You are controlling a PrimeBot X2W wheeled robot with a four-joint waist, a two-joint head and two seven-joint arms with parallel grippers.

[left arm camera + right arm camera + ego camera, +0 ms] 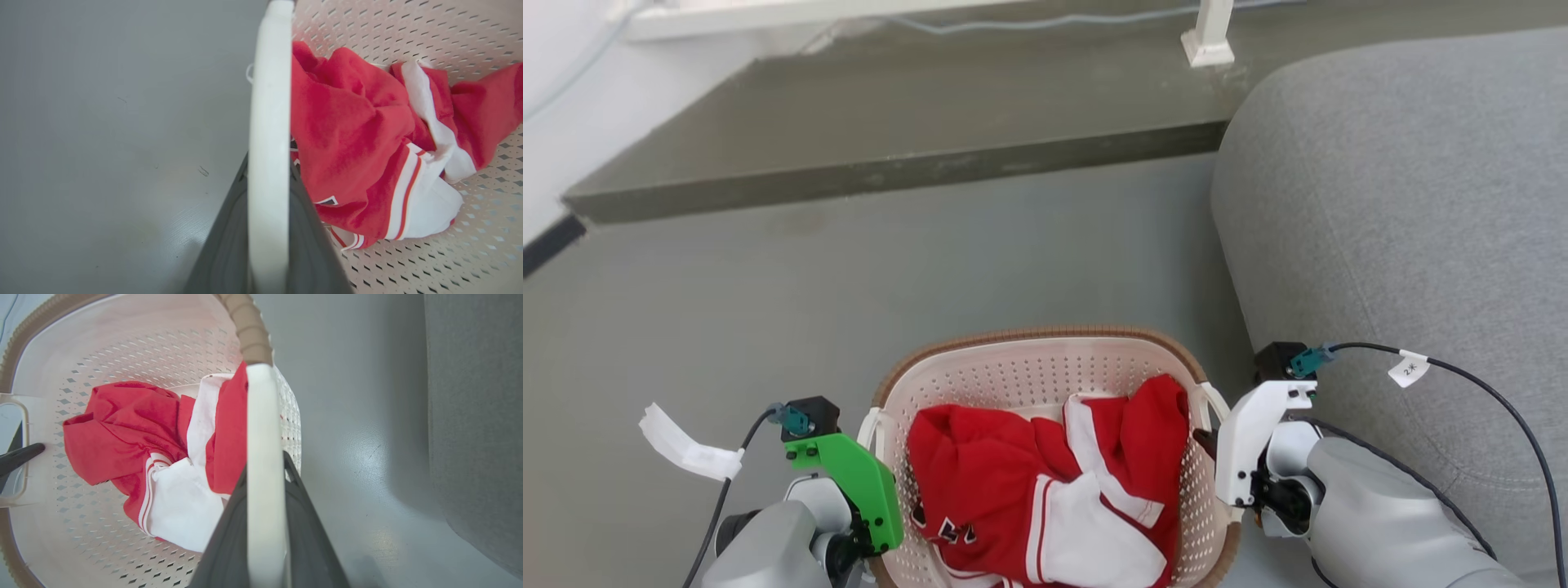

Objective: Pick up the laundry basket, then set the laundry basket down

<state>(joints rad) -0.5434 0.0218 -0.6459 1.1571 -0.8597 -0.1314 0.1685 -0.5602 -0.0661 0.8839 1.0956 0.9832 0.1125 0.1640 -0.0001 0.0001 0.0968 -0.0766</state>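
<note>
Plastic, cream-white and perforated under a brown woven-look rim, made up the laundry basket [1013,371]. It lay low between the two arms over the grey floor [849,269], just beside the sofa [1405,204]; whether it touched the floor or hung just clear could not be told. It looked light and fairly stiff, though thin walls like these would probably flex. The smooth loops could slip or let it tilt if one side rose first. Even so, the handles seemed the right places to take hold.

The left gripper [267,171] was closed narrowly on the left handle [267,122], with a dark finger [229,245] on each side of the white band. The right gripper [265,469] clamped the right handle [263,428] the same way.

Counted: one basket, two handles, two grippers, one sofa, and what looked like one crumpled red-and-white garment [1045,482] inside, soft and adding little weight.
</note>
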